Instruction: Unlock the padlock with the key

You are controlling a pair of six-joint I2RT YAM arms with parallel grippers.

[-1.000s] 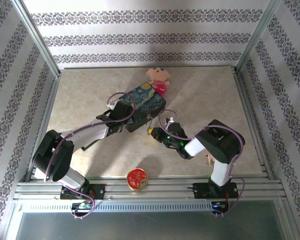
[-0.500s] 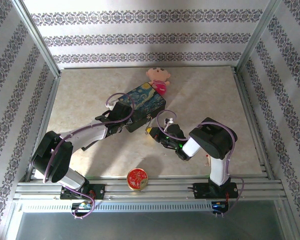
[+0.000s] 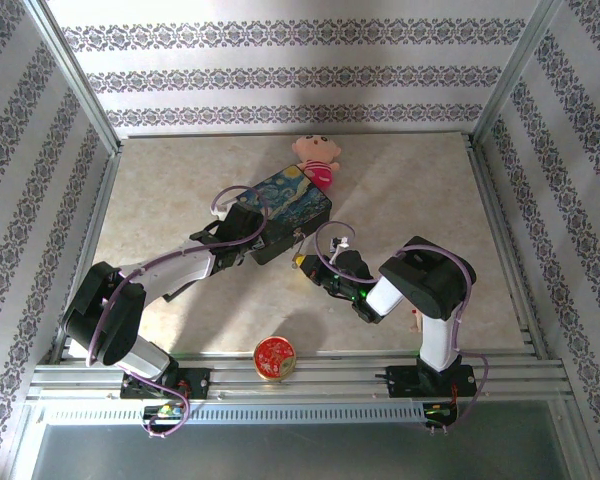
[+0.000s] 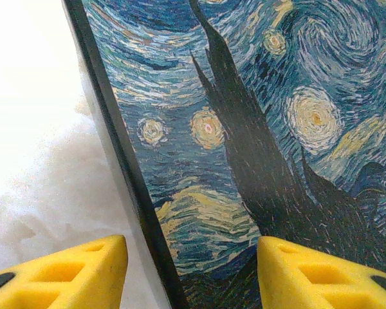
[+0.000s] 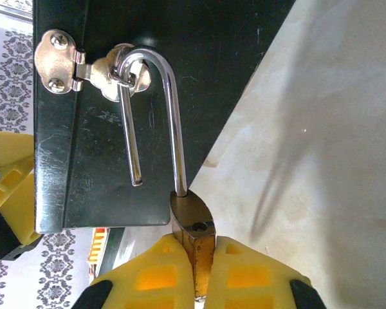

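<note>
The padlock (image 5: 193,222) has a brass body and a thin silvery shackle (image 5: 174,129). The shackle stands open, with its short leg free and its bend hooked through the hasp (image 5: 83,64) on the dark front of the blue painted tin box (image 3: 285,200). My right gripper (image 5: 194,241) is shut on the padlock's body, just off the box's front (image 3: 302,252). My left gripper (image 4: 192,257) is open at the box's left end (image 3: 242,225). One yellow finger is over the painted lid (image 4: 244,129) and the other over the table. The key is hidden.
A small doll (image 3: 318,158) lies against the far side of the box. A round red tin (image 3: 275,358) sits near the front rail between the arm bases. Bare tabletop (image 3: 420,190) lies to the right, bounded by metal frame rails.
My right arm's elbow has swung left toward the box, still gripping the padlock. The left fingers have closed in a little at the box's end.
</note>
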